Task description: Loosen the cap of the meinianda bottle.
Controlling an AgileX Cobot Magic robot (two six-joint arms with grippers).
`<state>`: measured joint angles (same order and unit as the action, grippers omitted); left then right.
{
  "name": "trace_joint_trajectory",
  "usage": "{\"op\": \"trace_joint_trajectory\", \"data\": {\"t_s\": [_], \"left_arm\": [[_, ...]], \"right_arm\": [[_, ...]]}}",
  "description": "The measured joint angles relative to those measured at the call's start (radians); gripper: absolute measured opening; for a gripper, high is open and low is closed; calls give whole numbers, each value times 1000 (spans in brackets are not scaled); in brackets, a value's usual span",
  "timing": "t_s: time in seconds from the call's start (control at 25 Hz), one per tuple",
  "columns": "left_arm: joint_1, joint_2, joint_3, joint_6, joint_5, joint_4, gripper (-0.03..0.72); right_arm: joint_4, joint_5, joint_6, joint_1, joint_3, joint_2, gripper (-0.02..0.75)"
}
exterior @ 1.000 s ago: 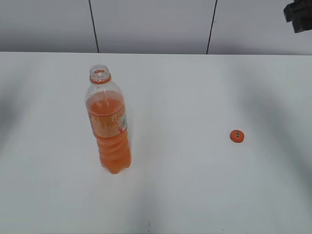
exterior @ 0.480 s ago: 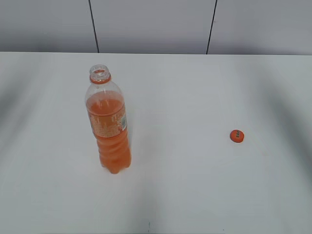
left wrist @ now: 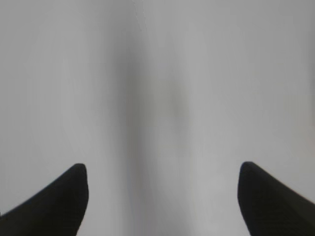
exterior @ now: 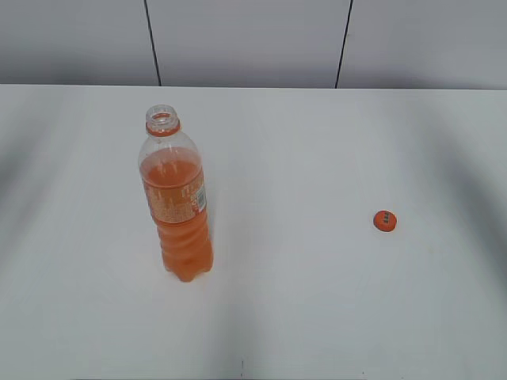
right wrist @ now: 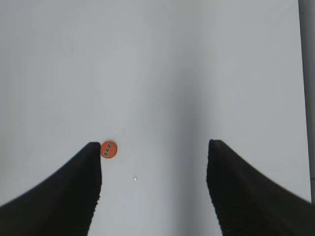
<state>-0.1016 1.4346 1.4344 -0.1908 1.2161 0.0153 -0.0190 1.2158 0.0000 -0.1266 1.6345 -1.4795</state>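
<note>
The meinianda bottle (exterior: 177,207) stands upright on the white table, left of centre in the exterior view. Its neck is open, with only the orange ring on it. The cap (exterior: 384,221) lies flat on the table far to the right of the bottle. It also shows in the right wrist view (right wrist: 108,149), just beyond the left fingertip. My right gripper (right wrist: 154,147) is open and empty, high above the table. My left gripper (left wrist: 163,172) is open and empty over bare table. Neither gripper shows in the exterior view.
The white table (exterior: 317,158) ends at a grey panelled wall (exterior: 253,39) at the back. A dark table edge (right wrist: 307,98) runs along the right side of the right wrist view.
A dark part of the right arm at the exterior view's top right corner has left the view. The bottle and cap have not moved.
</note>
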Motion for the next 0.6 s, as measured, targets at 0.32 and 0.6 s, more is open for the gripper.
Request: {"op": "trace_joint_trajectory", "data": {"t_s": [0.32, 0.6], "left_arm": [[0, -171, -30, 0, 2, -2, 562], [0, -353, -276, 3, 4, -7, 562]], "right_arm": [[-28, 1, 0, 0, -86, 154, 504], [-29, 1, 0, 0, -256, 305, 504]]}}
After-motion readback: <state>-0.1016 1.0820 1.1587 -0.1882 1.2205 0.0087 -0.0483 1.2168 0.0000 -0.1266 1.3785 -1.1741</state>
